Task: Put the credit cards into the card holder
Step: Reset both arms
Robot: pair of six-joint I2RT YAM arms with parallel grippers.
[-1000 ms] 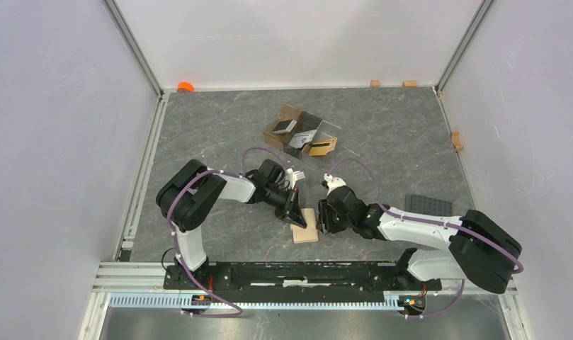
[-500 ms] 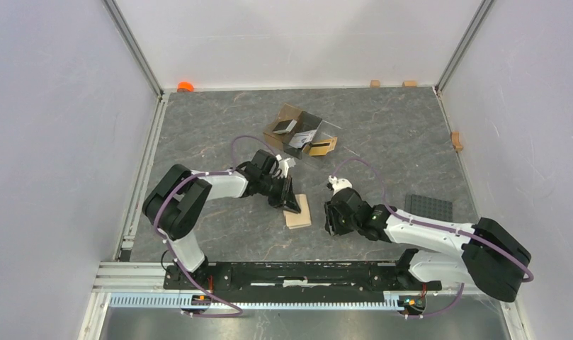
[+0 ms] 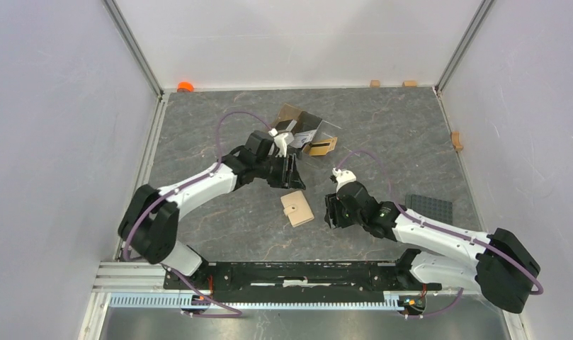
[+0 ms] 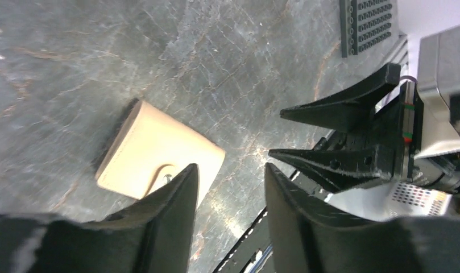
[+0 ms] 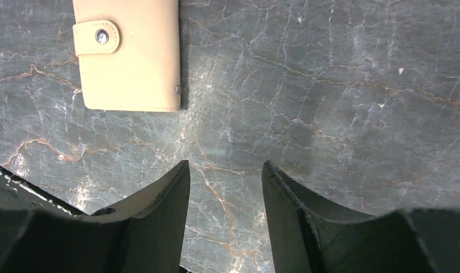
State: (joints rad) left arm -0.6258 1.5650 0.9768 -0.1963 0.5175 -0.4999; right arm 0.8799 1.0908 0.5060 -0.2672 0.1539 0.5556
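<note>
The card holder [image 3: 296, 209] is a tan wallet lying flat and snapped shut on the grey marbled table, between my two grippers; it also shows as the card holder [image 4: 159, 153] and the card holder [image 5: 131, 62]. My left gripper [image 3: 292, 173] hovers just beyond it, open and empty; in its own view the left gripper [image 4: 230, 170] stands beside the wallet's edge. My right gripper [image 3: 331, 211] is to the wallet's right, open, and the right gripper [image 5: 224, 165] has only bare table between its fingers. The credit cards lie in the clear box: a dark one [image 3: 284, 126] and an orange-gold one [image 3: 319, 147].
The clear brown-tinted divided box [image 3: 304, 133] sits behind the left gripper. A dark studded plate [image 3: 428, 205] lies at the right, also seen as the studded plate [image 4: 369, 25]. An orange object [image 3: 185, 86] rests in the far left corner. Small tan blocks [image 3: 456, 140] line the walls.
My left gripper opened, let go of the card holder and pulled back toward the box. The card holder shifted slightly away and lies flat. My right gripper backed off to the right and opened wider.
</note>
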